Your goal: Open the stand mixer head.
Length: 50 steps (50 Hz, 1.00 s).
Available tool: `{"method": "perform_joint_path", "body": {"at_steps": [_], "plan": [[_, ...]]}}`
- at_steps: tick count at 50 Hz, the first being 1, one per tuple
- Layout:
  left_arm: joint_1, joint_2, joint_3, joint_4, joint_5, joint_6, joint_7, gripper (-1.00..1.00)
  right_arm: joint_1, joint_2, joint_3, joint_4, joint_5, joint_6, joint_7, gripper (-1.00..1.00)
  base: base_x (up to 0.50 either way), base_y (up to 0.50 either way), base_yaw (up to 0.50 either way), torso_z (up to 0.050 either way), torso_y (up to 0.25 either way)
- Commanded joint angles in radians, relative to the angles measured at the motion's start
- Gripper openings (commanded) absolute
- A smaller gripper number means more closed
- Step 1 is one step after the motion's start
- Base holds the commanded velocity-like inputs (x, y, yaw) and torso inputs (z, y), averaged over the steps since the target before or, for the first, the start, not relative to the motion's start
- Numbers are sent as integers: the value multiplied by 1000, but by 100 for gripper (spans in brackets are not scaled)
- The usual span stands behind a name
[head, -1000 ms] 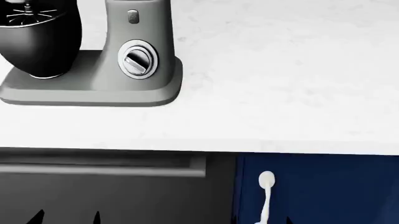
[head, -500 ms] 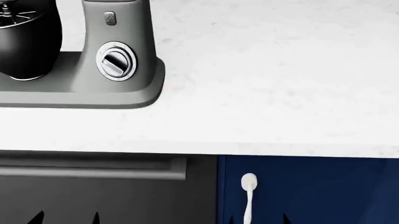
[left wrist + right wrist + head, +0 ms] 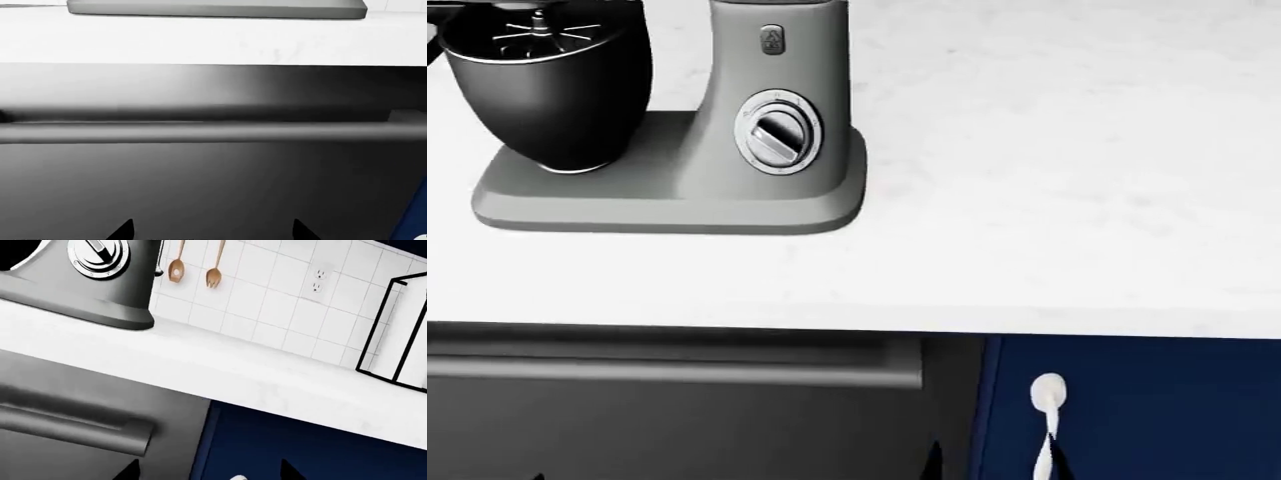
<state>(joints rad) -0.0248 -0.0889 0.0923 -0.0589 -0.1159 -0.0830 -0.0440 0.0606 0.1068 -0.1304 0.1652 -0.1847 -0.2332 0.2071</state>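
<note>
1. The stand mixer head is off the top edge of the head view, so I can't tell whether it is up or down. It sits above the grey column (image 3: pixel 777 70), and only the wire whisk (image 3: pixel 541 32) shows, hanging down into the bowl.
2. The glossy black bowl (image 3: pixel 554 85) stands on the mixer's grey base (image 3: pixel 667 205), just beside the column. A silver dial (image 3: pixel 778 133) faces the camera on the column's side, with a small button (image 3: pixel 773 39) above it.
3. The base rests flat on the white counter (image 3: pixel 1068 200), set back from the counter's front edge.
4. Below the mixer, under the counter edge, there's a dark appliance front with a long grey handle bar (image 3: pixel 667 365).
5. Right of that, well off from the mixer, is a blue cabinet door (image 3: pixel 1148 400) with a white handle (image 3: pixel 1048 392).
6. The left gripper (image 3: pixel 212 231) is down low, below the mixer, facing the appliance front. Its two dark fingertips (image 3: pixel 123 230) are spread apart with nothing between them.
7. The right gripper (image 3: pixel 210 471) is also below counter height, off to the dial side of the mixer. Its fingertips (image 3: pixel 130 470) are spread too and hold nothing.
8. Behind the mixer, the right wrist view picks up a white tiled wall (image 3: pixel 267 305). A wooden spoon and a wooden fork hang there, with a wall socket (image 3: pixel 317 280) farther along.
</note>
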Motion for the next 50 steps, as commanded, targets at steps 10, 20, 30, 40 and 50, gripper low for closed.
{"method": "perform_joint_path", "body": {"at_steps": [10, 20, 30, 40, 50], "plan": [[-5, -4, 7, -41, -14, 31, 15, 100, -7, 4, -5, -20, 10, -8, 2, 100, 0, 500, 0, 0, 0], [-5, -13, 19, -42, -24, 34, 5, 100, -5, 12, -17, -22, 21, 2, 6, 100, 0, 500, 0, 0, 0], [-6, -22, 33, -43, -25, 35, -10, 100, -10, 6, -7, -49, 132, 44, -32, 100, 8, 412, 0, 0, 0], [-11, -27, 44, -43, -28, 27, -26, 100, -10, 16, -23, -35, 110, 25, -5, 100, 0, 0, 0, 0, 0], [-4, -41, 50, -12, -99, -13, 20, 100, -9, 24, -34, -33, 118, 25, -1, 100, 0, 0, 0, 28, 0]]}}
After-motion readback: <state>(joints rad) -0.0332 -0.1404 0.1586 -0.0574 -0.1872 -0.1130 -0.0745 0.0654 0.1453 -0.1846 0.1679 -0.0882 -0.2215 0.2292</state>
